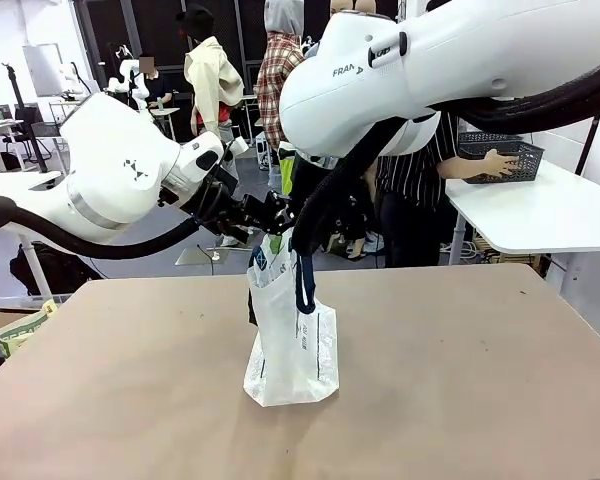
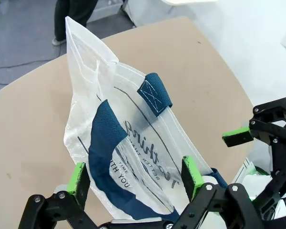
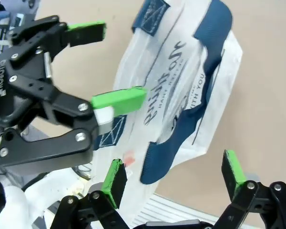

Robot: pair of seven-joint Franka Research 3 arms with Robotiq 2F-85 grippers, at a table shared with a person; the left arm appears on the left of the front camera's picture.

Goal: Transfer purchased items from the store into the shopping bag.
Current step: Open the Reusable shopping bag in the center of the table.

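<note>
Translucent white plastic shopping bag (image 1: 290,345) stands upright at the centre of the frame on the tan flat surface (image 1: 460,380). Long axis vertical, mouth up, base spread on the surface. Film is thin and creased. One navy woven strap handle (image 1: 304,280) hangs down its front face. Contents: cannot tell through the film.

Left wrist view: shopping bag (image 2: 105,86) fills the centre, with navy lettering, a curved navy band and a stitched navy strap patch (image 2: 154,93). The left gripper (image 2: 135,177) is spread wide, released, and the bag's lower edge lies between its green pads (image 2: 78,179). They are not pressed on it.

Right wrist view: shopping bag (image 3: 181,90) runs from top centre down to lower centre. The right gripper (image 3: 174,175) is likewise spread wide and released, its fingers either side of the navy strap end. The left gripper (image 3: 105,64), at upper left, has one green pad at the bag's edge.

Front view, upper right: a dark grey lattice-sided plastic basket (image 1: 515,150) sits on a white surface (image 1: 540,215), with a person's hand (image 1: 500,163) on it. Its contents are not readable.
</note>
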